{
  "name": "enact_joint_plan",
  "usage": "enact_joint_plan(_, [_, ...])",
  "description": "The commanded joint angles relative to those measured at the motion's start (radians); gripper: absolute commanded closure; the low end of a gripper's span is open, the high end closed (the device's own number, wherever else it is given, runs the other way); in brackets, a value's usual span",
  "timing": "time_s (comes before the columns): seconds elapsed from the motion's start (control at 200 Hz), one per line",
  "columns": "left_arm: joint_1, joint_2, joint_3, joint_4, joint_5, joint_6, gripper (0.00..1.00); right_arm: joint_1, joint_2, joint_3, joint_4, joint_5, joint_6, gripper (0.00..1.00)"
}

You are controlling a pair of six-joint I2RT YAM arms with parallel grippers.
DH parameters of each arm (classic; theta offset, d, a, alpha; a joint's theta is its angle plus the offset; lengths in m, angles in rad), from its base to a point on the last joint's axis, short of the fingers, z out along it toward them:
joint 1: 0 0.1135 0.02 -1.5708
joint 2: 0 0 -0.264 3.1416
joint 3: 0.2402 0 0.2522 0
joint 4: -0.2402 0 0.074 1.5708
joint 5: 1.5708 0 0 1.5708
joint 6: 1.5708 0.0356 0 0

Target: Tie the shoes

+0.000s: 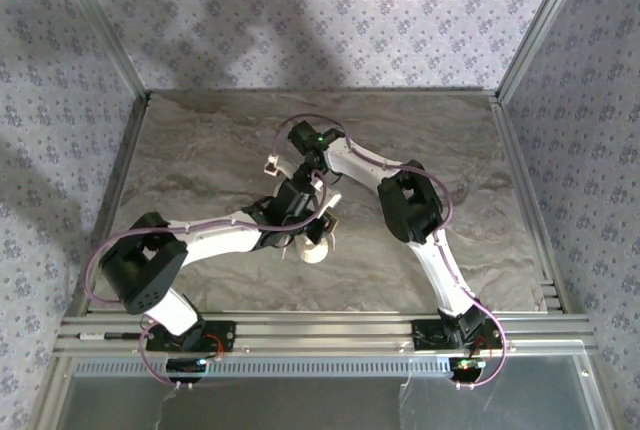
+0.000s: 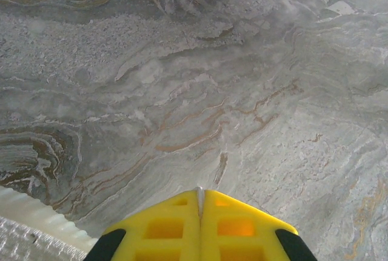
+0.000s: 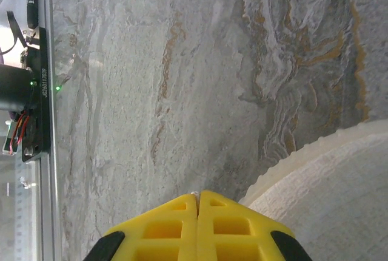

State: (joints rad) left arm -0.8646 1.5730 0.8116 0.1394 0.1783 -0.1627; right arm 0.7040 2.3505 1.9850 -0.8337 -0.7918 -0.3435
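The big grey table (image 1: 200,150) has two arms reaching in and crossing over its middle. Under them, a bit toward 6 o'clock from the middle, sits the little cream shoe (image 1: 318,248), mostly hidden by the arms.

The left pincer (image 2: 199,192) has its yellow fingers pressed together. Bare table lies below it, and a white ribbed edge (image 2: 24,215) shows at 8 o'clock, likely the shoe. The right pincer (image 3: 197,195) is pressed together too, with the shoe's side at 4 o'clock.

A thin white sliver (image 2: 199,189) shows in each seam. I cannot tell if that is a lace.

I think the arms are pulling the laces. To do it well, both should pull slowly and evenly, away from each other. They should squeeze tight and not drag the shoe along.
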Motion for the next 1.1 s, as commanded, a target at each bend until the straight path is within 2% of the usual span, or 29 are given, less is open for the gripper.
enact_joint_plan(0.0, [-0.006, 0.032, 0.034, 0.029, 0.004, -0.011, 1.00, 0.031, 0.008, 0.058, -0.048, -0.055, 0.000, 1.00])
enact_joint_plan(0.075, [-0.005, 0.026, 0.040, 0.014, -0.004, -0.005, 0.99, 0.031, 0.006, 0.063, -0.050, -0.051, 0.007, 0.99])
enact_joint_plan(0.24, [-0.005, -0.032, 0.048, -0.050, -0.018, 0.038, 0.72, 0.011, -0.033, 0.041, -0.012, -0.018, 0.073, 0.76])
enact_joint_plan(0.46, [0.009, -0.147, 0.018, -0.083, -0.033, 0.067, 0.53, -0.019, -0.127, 0.002, 0.048, 0.005, 0.152, 0.61])
enact_joint_plan(0.62, [0.027, -0.226, 0.015, -0.133, -0.042, 0.079, 0.49, -0.038, -0.192, -0.030, 0.056, 0.040, 0.205, 0.57])
enact_joint_plan(0.745, [0.071, -0.322, -0.031, -0.141, -0.058, 0.034, 0.48, -0.066, -0.293, -0.124, 0.096, 0.099, 0.278, 0.57])
enact_joint_plan(0.825, [0.121, -0.394, -0.070, -0.166, -0.084, -0.035, 0.47, -0.099, -0.381, -0.242, 0.150, 0.138, 0.360, 0.56])
enact_joint_plan(0.964, [0.245, -0.496, -0.118, -0.257, -0.103, -0.201, 0.47, -0.167, -0.551, -0.528, 0.306, 0.232, 0.641, 0.52])
enact_joint_plan(1.094, [0.359, -0.536, -0.153, -0.335, -0.092, -0.387, 0.50, -0.150, -0.677, -0.741, 0.362, 0.340, 0.805, 0.50])
